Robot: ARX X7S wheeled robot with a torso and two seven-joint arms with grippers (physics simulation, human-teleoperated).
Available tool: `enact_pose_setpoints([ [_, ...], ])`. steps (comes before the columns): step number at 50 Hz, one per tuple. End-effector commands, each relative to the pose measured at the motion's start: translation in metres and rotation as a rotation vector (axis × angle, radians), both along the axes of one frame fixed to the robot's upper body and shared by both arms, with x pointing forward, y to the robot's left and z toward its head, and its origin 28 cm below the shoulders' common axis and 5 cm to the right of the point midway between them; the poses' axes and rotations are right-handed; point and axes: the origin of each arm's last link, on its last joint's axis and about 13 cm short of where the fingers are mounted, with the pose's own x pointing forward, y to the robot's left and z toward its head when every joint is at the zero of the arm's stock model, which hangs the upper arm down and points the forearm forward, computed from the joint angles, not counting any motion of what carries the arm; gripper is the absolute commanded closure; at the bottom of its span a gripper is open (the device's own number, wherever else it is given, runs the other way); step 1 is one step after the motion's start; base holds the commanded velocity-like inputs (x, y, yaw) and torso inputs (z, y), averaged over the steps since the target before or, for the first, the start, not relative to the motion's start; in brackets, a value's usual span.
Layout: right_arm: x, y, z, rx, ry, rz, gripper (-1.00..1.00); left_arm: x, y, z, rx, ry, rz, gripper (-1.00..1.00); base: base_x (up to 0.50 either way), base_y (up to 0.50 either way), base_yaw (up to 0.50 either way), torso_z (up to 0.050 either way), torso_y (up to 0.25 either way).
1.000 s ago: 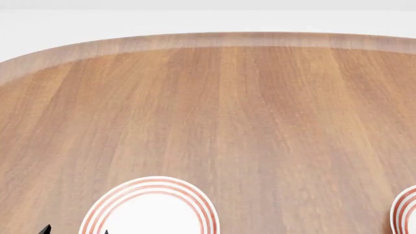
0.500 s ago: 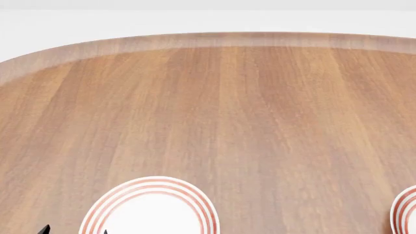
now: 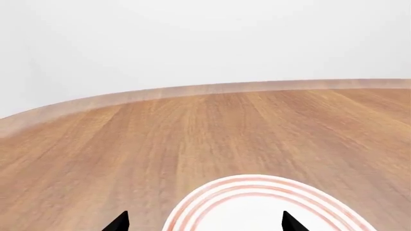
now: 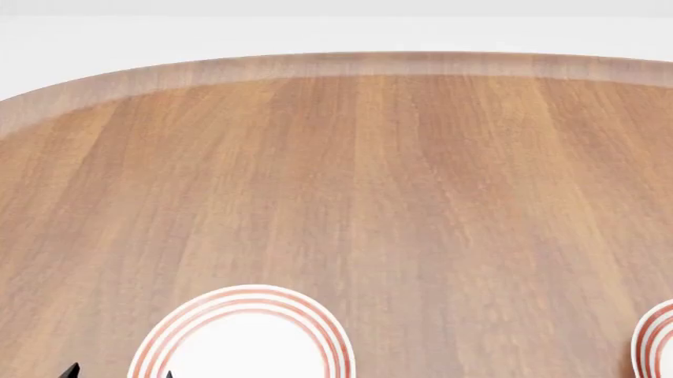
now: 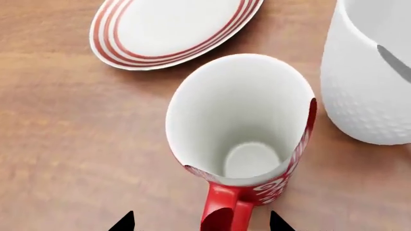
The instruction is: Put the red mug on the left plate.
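Note:
The red mug (image 5: pixel 282 185) stands upright on the table in the right wrist view, white inside, with its red loop handle (image 5: pixel 222 214) pointing at the camera. My right gripper (image 5: pixel 200 224) is open, and the handle lies between its two black fingertips (image 5: pixel 123 222) without touching them. The left plate (image 4: pixel 242 335) lies at the near edge of the head view and also shows in the left wrist view (image 3: pixel 257 207). My left gripper (image 3: pixel 204 224) is open and empty just over the plate's near side; its tips (image 4: pixel 69 371) show at the head view's bottom left. The mug is out of the head view.
A bigger white mug (image 5: pixel 372 72) stands close beside the red mug. A ringed plate (image 5: pixel 173 29) lies beyond the red mug; I cannot tell which plate it is. The second plate (image 4: pixel 654 339) is cut by the head view's right edge. The wooden table (image 4: pixel 358 173) has a curved far edge.

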Motion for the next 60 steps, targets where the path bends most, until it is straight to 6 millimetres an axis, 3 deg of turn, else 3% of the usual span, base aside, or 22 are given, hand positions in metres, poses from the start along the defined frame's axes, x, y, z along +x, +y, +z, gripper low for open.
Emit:
enact_pose_setpoints([
  [1, 0.001, 0.0, -0.005, 0.005, 0.014, 0.003, -1.0, 0.0, 0.0, -0.001, 0.001, 0.001, 0.0, -1.0, 0.0, 0.0, 0.0, 0.0, 0.0],
  [4, 0.001, 0.001, -0.005, 0.001, 0.015, 0.005, -1.0, 0.0, 0.0, -0.001, 0.001, 0.001, 0.0, -1.0, 0.0, 0.0, 0.0, 0.0, 0.0],
  [5, 0.001, 0.001, -0.005, 0.001, 0.016, 0.006, 1.0, 0.0, 0.0, -0.001, 0.001, 0.001, 0.0, -1.0, 0.0, 0.0, 0.0, 0.0, 0.0],
  [23, -0.008, 0.002, 0.007, -0.046, -0.037, 0.041, 1.0, -0.001, 0.001, 0.002, 0.002, -0.006, 0.003, -1.0, 0.0, 0.0, 0.0, 0.0, 0.001],
  [38, -0.027, 0.018, 0.048, -0.18, -0.246, 0.244, 1.0, -0.002, 0.001, 0.002, 0.001, -0.008, 0.005, -1.0, 0.0, 0.0, 0.0, 0.0, 0.0],
  [60, -0.045, 0.041, 0.071, -0.29, -0.474, 0.592, 1.0, -0.001, 0.001, 0.002, 0.004, -0.006, 0.005, -1.0, 0.0, 0.0, 0.0, 0.0, 0.0],
])
